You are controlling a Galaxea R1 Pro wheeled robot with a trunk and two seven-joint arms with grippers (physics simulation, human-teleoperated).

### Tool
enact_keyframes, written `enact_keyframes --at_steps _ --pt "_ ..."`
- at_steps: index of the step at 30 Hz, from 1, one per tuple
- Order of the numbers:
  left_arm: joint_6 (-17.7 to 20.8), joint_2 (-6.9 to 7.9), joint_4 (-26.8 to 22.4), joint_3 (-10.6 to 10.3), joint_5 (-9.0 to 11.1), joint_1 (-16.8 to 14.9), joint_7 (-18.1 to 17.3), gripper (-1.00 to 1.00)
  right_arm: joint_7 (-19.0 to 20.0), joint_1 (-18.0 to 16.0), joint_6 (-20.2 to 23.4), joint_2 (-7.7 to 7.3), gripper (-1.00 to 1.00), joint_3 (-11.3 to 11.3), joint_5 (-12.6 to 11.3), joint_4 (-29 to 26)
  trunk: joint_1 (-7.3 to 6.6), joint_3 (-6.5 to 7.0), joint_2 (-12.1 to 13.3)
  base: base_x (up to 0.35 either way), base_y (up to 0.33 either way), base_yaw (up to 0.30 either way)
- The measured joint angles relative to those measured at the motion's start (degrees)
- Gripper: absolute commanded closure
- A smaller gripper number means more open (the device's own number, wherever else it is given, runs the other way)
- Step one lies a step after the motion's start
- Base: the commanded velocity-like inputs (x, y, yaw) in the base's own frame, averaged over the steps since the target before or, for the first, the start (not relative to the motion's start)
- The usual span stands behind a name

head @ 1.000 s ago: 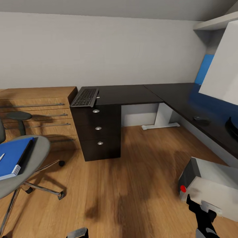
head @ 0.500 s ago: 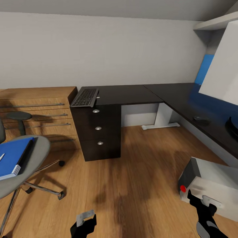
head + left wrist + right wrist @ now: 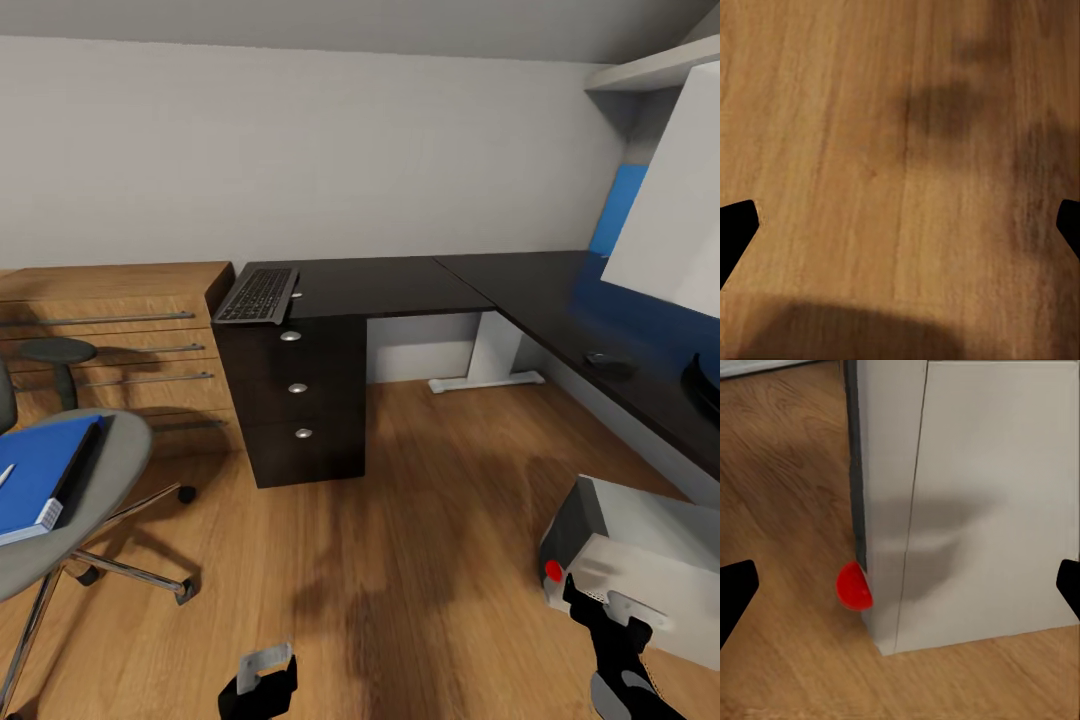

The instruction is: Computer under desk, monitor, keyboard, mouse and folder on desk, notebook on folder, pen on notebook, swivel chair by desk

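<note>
Computer, a white box-shaped case (image 3: 640,560) with a red round button at its front corner, is lying on the light wood floor (image 3: 420,500) just beside the long black-topped desk (image 3: 400,285), not yet under it. The right gripper (image 3: 612,615) is hovering close over the near end of this case. In the right wrist view its two black fingertips are standing far apart at the edges, so the pincer is wide and is holding nothing.

Compared with one second ago, the camera is not moving, and the things by the desk are staying where they were. What is changing is the arms: the left gripper (image 3: 265,678) is now rising into the head view well to the left of the case, and the right one is shifting only a little. The left pincer is also wide and empty, facing bare floor.

I am judging that the robot is preparing both arms to push or lift the case toward the desk.

The other steps are still waiting. The flat dark keyboard (image 3: 258,295) is hanging over the desk's edge above the dark drawers (image 3: 295,400), well apart from the white-backed monitor (image 3: 675,200), which is standing near the small dark mouse (image 3: 608,362). The bright blue folder (image 3: 35,470) and the thin white pen (image 3: 5,476) are lying on the grey swivel chair (image 3: 115,465).
</note>
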Motion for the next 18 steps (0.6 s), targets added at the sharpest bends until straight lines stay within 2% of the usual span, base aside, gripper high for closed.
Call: enact_keyframes --at_steps 6,8,12,18 --pt "-1.9 -0.33 1.9 0.1 0.0 0.0 -0.1 -1.0 0.0 0.0 0.5 1.93 -1.0 0.1 -0.2 1.9 0.0 0.0 0.0 0.0 0.0 0.0" --pt "-1.3 -0.38 2.6 0.1 0.0 0.1 -0.2 -1.0 0.0 0.1 0.4 2.55 -1.0 0.2 -0.2 2.6 0.0 0.0 0.0 0.0 0.0 0.0" --pt "0.0 -0.01 3.9 0.1 -0.1 0.1 -0.3 -1.0 0.1 0.3 0.3 2.98 -1.0 0.4 -0.3 3.9 0.0 0.0 0.0 0.0 0.0 0.0" --pt "0.3 0.26 5.6 0.1 -0.1 0.2 -0.3 -1.0 0.1 0.4 0.1 3.31 -1.0 0.5 -0.2 5.8 0.16 -1.32 -0.1 0.0 0.0 0.0"
